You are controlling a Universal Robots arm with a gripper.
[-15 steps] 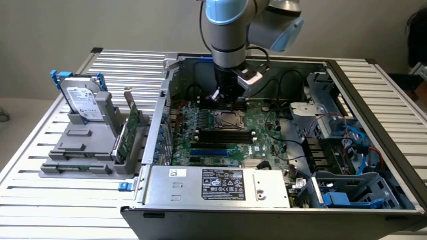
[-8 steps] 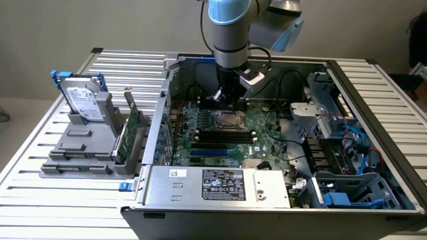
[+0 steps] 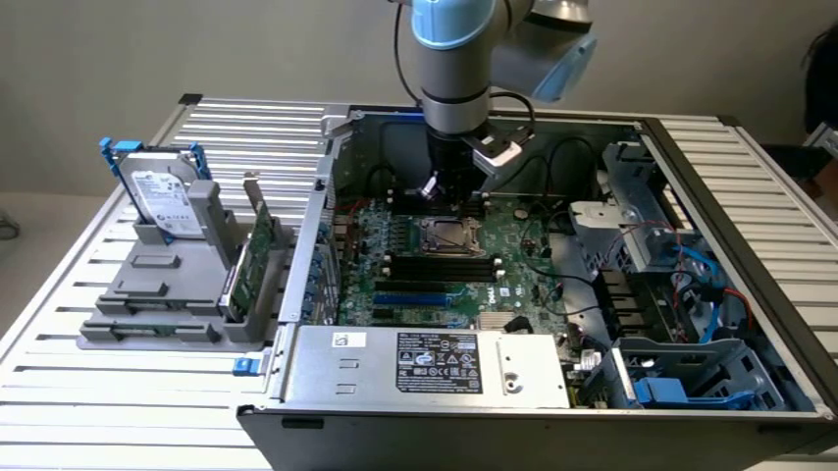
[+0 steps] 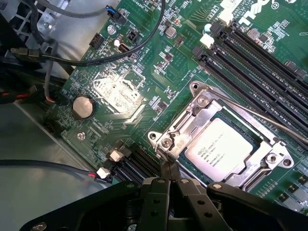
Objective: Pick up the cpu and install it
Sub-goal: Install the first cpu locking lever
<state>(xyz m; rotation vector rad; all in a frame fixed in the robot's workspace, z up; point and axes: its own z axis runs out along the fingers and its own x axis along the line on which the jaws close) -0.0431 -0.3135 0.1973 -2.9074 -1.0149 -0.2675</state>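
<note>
The cpu sits in its socket on the motherboard — inside the case.

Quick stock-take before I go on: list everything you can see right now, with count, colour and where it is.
cpu: one, silvery, seated in the socket frame on the motherboard
motherboard: one, green, floor of the open computer case
power supply: one, grey with black label, near edge of the case
hard drive: one, grey, white label, blue handles, upright in the grey holder at the exterior view's left
circuit card: one, green, upright in the same holder
coin battery: one, silver, on the motherboard
gripper: one, black, shut, tips beside the socket frame's corner
</note>
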